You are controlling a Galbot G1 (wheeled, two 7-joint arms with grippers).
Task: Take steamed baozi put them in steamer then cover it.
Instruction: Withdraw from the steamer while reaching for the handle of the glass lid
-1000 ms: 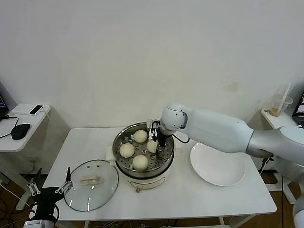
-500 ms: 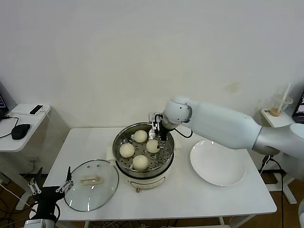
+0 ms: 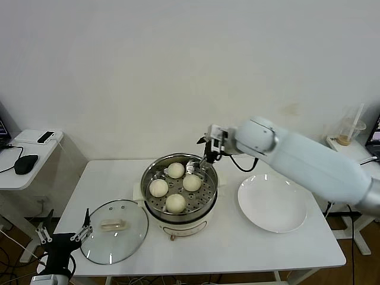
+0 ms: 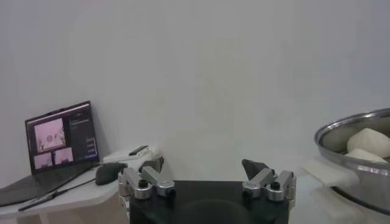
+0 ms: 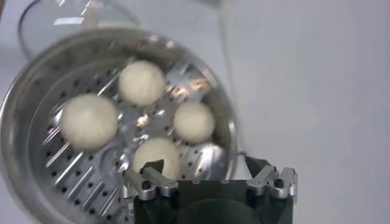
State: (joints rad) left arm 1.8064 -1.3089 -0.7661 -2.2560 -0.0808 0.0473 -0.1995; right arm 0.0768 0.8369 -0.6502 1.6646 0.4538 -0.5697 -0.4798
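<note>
all four buns [image 3: 176,187] sit on the tray inside the steamer [image 3: 179,193], so loading looks done and covering is the step left. the right gripper [image 3: 207,155] hangs above the pot's far rim, jaws released and empty. the lid [image 3: 113,231] lies on the surface left of the pot, near the raised left gripper [image 3: 61,233], jaws spread; next it needs gripping by its handle.

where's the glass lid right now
In the head view the glass lid lies flat on the white table, at the robot's front left, just left of the steamer and beside the left gripper.
</note>
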